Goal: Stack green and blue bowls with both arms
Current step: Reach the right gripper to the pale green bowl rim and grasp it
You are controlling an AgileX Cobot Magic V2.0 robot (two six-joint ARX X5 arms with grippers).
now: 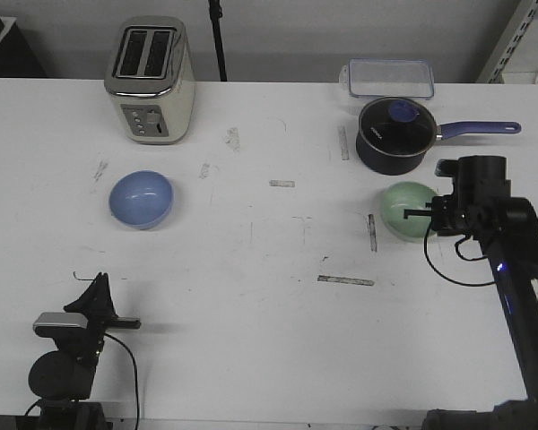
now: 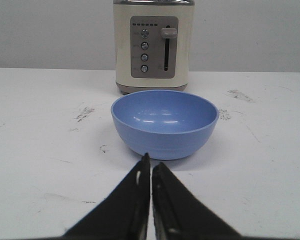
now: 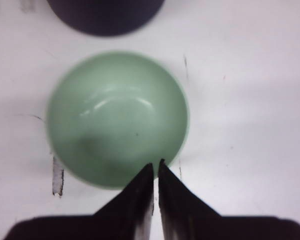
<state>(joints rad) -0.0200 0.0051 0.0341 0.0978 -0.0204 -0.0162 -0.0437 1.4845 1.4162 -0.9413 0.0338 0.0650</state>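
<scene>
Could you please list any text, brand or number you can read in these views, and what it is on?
None can be read.
Toaster: tiny labels beside its buttons, too small to read.
Saucepan: faint white mark on its side, blurred.
Right arm: white sticker, print illegible.
Blue bowl and green bowl: no markings visible.

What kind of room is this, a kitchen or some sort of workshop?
Probably a robot lab staged like a kitchen: a toaster, a lidded saucepan and two bowls sit on a scuffed white table between robot arms.
</scene>
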